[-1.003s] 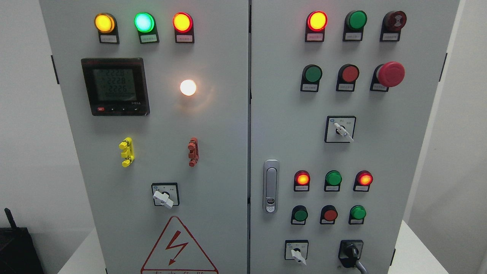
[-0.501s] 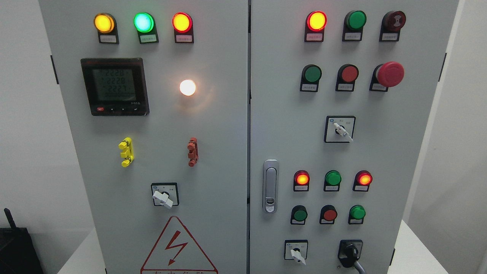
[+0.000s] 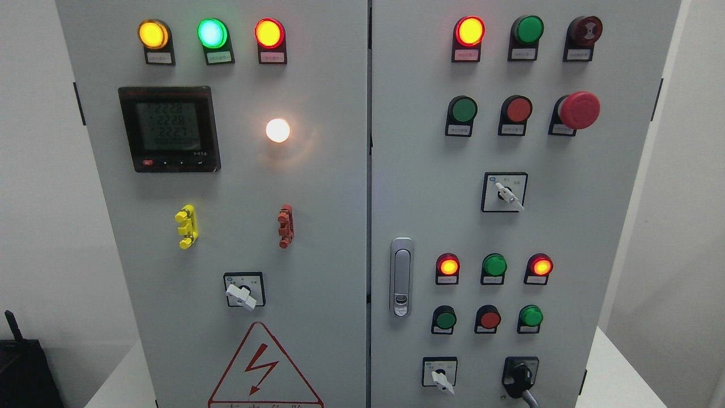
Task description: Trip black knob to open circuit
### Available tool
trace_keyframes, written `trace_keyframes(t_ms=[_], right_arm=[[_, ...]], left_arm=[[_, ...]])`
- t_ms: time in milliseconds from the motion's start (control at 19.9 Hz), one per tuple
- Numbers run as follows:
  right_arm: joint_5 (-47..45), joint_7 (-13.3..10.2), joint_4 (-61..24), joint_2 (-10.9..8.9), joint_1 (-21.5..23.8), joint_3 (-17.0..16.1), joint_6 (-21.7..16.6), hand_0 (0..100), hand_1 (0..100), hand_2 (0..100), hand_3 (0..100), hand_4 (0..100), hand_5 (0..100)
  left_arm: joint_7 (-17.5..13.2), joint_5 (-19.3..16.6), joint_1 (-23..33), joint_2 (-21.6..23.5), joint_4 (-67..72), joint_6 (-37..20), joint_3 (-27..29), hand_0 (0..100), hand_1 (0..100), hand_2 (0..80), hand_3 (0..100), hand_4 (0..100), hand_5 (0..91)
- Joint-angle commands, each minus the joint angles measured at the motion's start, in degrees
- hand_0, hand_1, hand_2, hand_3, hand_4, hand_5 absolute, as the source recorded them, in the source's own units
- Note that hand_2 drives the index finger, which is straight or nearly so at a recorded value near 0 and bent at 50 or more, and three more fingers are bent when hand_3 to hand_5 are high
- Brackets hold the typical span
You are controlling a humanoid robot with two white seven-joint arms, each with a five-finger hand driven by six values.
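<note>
A grey two-door electrical cabinet (image 3: 317, 187) fills the head view. The black knob (image 3: 518, 377) sits at the bottom right of the right door, on a black plate, its handle pointing down and to the left. A grey cable leaves it at the bottom edge of the picture. Neither of my hands shows anywhere in the picture.
Three white-handled selector switches are in view: on the left door (image 3: 242, 293), upper right door (image 3: 505, 192), and left of the black knob (image 3: 440, 378). A red mushroom button (image 3: 579, 109) juts out at upper right. A silver door latch (image 3: 401, 276) sits beside the centre seam. Several lamps glow.
The whole panel has drifted a few pixels to the left in the picture. The black knob's handle now looks turned slightly more to the left. No hand has come into view.
</note>
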Motion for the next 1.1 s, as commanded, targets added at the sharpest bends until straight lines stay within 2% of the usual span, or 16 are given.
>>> trace_keyframes(t_ms=[0, 1053], right_arm=[[0.0, 0.83, -0.17, 0.02, 0.01, 0.5, 0.02, 0, 0, 8, 100, 100, 100], [0.0, 0.83, -0.26, 0.02, -0.16, 0.58, 0.02, 0, 0, 8, 100, 100, 100]], left_arm=[[0.0, 0.0, 0.0, 0.0, -1.52, -0.05, 0.0, 12, 39, 0.0, 0, 0, 0.0], [0.0, 0.0, 0.0, 0.0, -1.43, -0.05, 0.0, 12, 39, 0.0, 0, 0, 0.0]])
